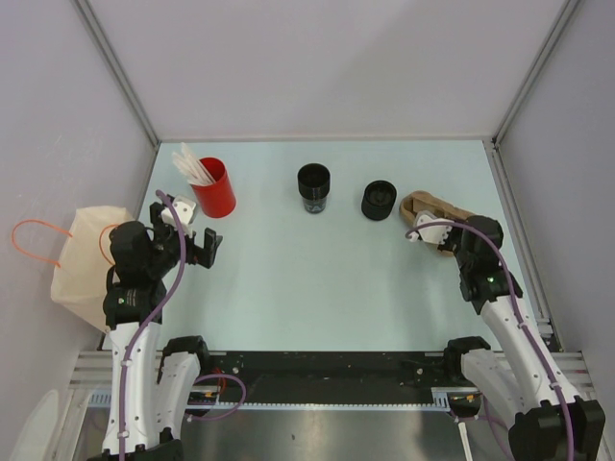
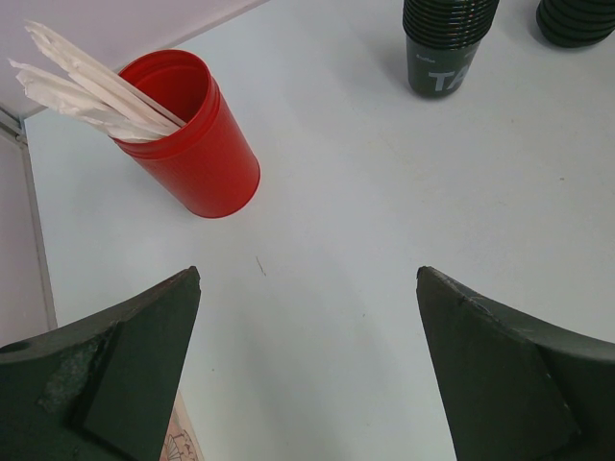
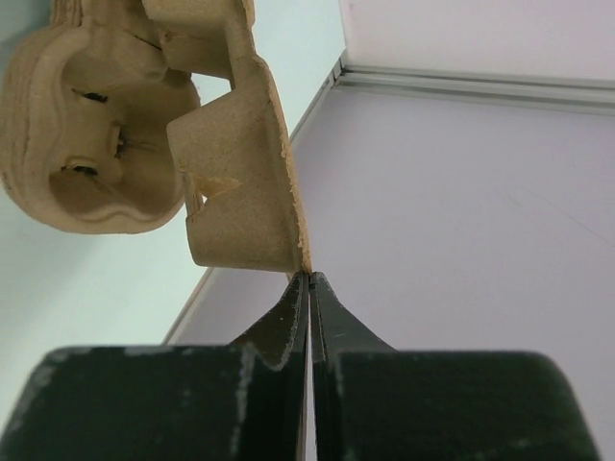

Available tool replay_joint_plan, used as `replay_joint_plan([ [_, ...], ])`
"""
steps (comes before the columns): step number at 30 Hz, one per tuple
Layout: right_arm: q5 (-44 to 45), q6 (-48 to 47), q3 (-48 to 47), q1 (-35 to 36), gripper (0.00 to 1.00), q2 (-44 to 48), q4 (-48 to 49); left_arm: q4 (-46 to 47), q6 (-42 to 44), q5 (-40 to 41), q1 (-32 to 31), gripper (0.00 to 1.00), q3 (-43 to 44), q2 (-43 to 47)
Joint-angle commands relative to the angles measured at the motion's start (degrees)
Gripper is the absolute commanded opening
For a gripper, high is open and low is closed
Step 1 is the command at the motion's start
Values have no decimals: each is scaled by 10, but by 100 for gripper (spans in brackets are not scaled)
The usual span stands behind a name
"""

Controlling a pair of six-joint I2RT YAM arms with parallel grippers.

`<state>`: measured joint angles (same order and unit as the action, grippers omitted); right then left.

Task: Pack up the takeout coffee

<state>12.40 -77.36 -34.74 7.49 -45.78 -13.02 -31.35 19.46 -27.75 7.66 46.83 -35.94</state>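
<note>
Black takeout coffee point(image 1: 313, 187), upright, far centre

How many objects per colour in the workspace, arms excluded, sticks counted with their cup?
Black: 2 (round black disposable cup, squatter black round piece)
Red: 1 (round red plastic cup holding white sticks)
Brown: 1 (moulded brown pulp cup carrier)
Beige: 1 (soft beige bag, orange handles)
Total: 5

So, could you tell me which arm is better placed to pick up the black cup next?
Probably the left. The left gripper is open and empty, with the black cup ahead in its wrist view. The right gripper is shut on the cardboard carrier.
</note>
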Motion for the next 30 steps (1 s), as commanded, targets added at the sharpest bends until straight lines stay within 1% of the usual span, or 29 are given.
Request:
replay_joint_plan([
  [1,-9,14,-22,-6,0,25,-42,19,-8,-13,5,99,0,3],
  [9,-19,13,-22,-9,0,61,-111,19,-8,-12,5,99,-1,3],
  [13,-39,15,-22,-11,0,76,-168,18,-8,-11,5,100,-2,3],
  [16,-48,18,-19,-11,0,90,-194,18,-8,-12,4,100,-2,3],
  [22,-64,7,10,-11,0,110,-245,17,-7,-12,4,99,-2,3],
  [24,-74,8,13,-11,2,113,-257,18,-8,-11,5,100,-2,3],
  [28,-83,8,14,-10,15,118,-282,17,-8,-11,4,99,-2,3],
  [29,-84,8,15,-10,22,118,-282,17,-8,-11,4,99,-2,3],
  [30,-84,9,15,-10,26,119,-283,17,-7,-10,4,100,-2,4],
])
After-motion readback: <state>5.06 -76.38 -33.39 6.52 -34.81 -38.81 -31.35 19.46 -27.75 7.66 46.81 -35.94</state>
